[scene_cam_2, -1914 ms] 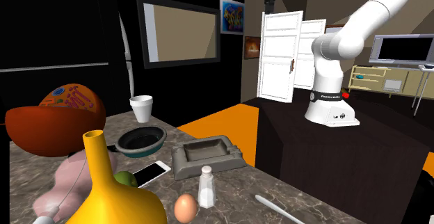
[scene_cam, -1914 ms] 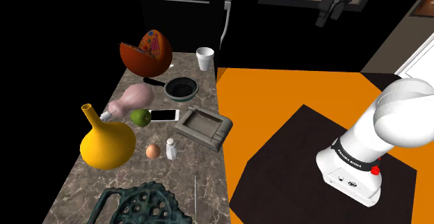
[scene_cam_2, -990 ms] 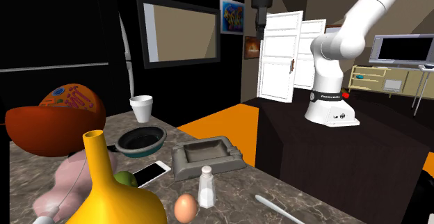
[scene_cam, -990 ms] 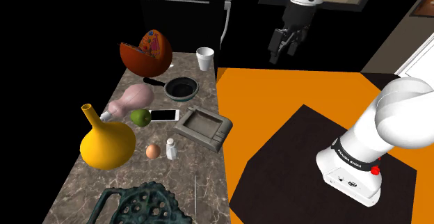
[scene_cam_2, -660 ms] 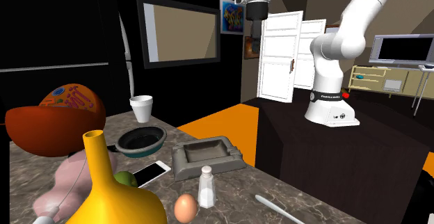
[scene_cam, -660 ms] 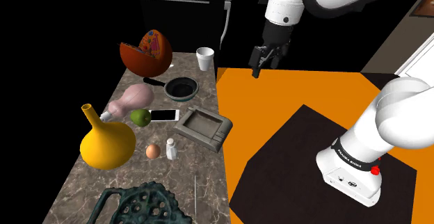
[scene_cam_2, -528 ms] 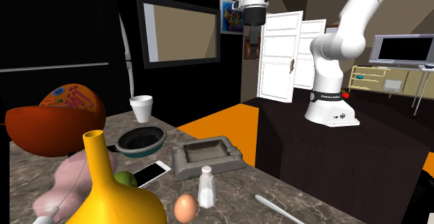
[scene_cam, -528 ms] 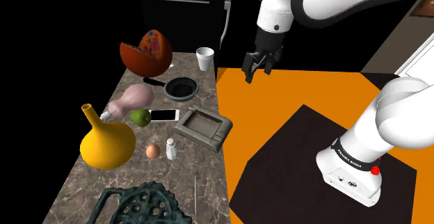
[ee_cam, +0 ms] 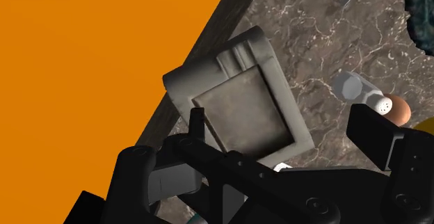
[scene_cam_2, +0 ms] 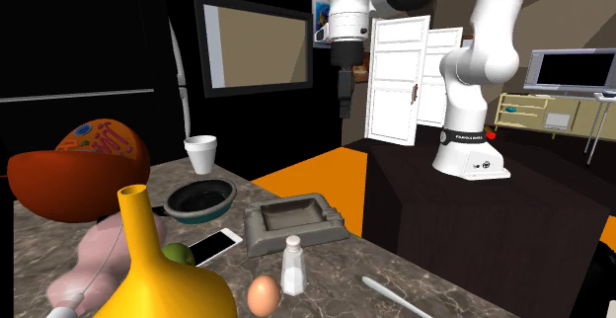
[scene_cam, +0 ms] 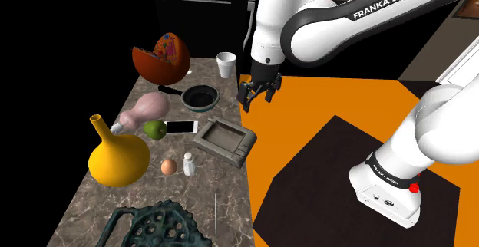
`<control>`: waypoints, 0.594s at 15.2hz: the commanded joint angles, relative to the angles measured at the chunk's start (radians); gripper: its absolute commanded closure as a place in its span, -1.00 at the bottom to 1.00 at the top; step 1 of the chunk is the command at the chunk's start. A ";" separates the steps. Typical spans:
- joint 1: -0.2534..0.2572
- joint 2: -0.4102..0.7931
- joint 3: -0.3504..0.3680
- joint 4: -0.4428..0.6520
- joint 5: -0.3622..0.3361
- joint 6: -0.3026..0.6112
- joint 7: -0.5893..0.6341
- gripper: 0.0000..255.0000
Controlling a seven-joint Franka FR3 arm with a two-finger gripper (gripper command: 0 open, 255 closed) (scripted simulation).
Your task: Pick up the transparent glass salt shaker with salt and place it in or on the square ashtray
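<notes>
With our gripper spread and empty, we risk bumping the egg just beside the salt shaker, at its nine o'clock.

The white arm is showing dark joints, "FRANKA EMIKA" lettering, a red base button and a black gripper.

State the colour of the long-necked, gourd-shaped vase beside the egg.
The gourd-shaped vase is plain yellow, clearest in the shoulder view.
</notes>
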 commanded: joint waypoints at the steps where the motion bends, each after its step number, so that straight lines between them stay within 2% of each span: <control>1: 0.004 0.074 0.026 0.031 -0.015 0.046 0.046 -1.00; 5: 0.014 0.234 0.061 0.103 -0.078 0.134 0.140 -1.00; 9: 0.045 0.398 0.068 0.196 -0.163 0.199 0.242 -1.00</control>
